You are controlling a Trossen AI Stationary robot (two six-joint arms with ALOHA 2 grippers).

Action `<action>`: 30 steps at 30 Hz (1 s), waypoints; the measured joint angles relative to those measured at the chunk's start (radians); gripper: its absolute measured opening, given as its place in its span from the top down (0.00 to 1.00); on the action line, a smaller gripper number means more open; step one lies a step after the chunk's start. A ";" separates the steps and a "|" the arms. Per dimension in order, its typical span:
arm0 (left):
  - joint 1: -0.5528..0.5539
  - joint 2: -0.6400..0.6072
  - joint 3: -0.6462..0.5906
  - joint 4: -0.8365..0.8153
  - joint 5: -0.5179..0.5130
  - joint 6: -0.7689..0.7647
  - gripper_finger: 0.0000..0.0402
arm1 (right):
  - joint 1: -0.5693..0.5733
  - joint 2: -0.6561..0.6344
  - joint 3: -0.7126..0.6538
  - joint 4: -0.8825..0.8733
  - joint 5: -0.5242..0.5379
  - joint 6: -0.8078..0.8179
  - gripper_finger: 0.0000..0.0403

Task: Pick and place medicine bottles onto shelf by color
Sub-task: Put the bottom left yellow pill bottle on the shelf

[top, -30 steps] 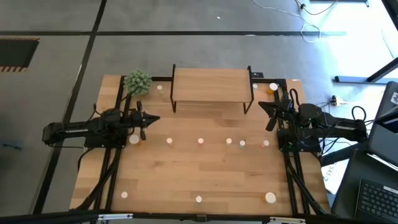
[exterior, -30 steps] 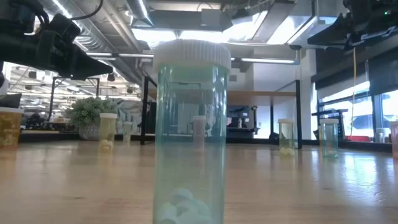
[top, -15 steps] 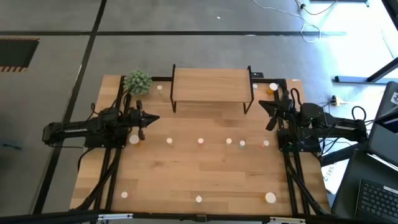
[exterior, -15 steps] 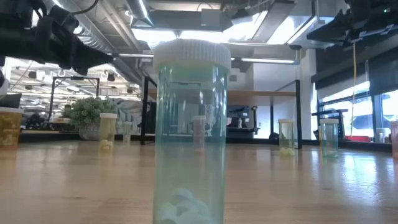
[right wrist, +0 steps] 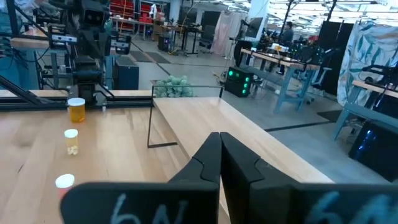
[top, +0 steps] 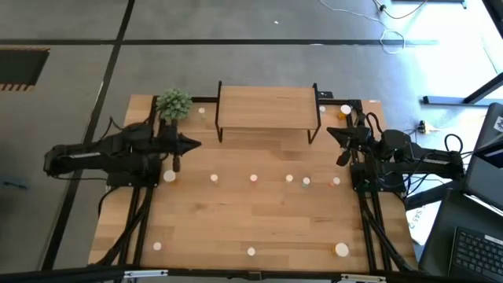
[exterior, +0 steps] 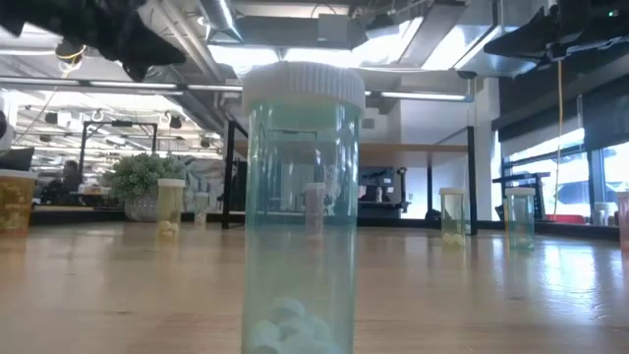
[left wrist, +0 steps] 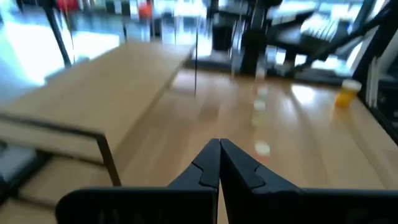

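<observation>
The medicine bottles stand upright on their bases, spread over the table: a row across the middle (top: 253,178), one by the left arm (top: 169,176), several near the front edge (top: 251,251), and an orange one (top: 346,109) right of the shelf. A teal one (exterior: 302,206) fills the low view. The shelf (top: 267,106) stands at the far middle on thin black legs. My left gripper (top: 192,144) hovers shut at the left, high above the table, pointing right; its fingers (left wrist: 219,146) meet. My right gripper (top: 330,132) is shut at the right, pointing left, near the shelf's right end (right wrist: 230,130).
A green spiky plant ball (top: 174,103) sits at the shelf's left end. Black rails (top: 145,212) run along both table sides under the arms. Open tabletop (top: 259,216) lies between the middle row of bottles and the front ones. A laptop (top: 479,236) sits off the right edge.
My left gripper has risen, staying shut, and its arm has drawn slightly toward the table's left edge; in the low view it has climbed to the picture's top. The bottles and the shelf have not moved.
</observation>
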 joint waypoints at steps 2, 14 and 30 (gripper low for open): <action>0.000 0.072 0.079 -0.102 0.000 -0.061 1.00 | 0.000 0.000 0.000 0.000 0.000 0.000 0.99; 0.000 0.328 0.349 -0.433 0.208 -0.428 1.00 | 0.000 0.000 0.000 -0.001 -0.001 0.000 0.99; 0.000 0.352 0.349 -0.458 0.255 -0.688 0.91 | 0.000 0.000 0.000 -0.001 -0.001 0.000 0.99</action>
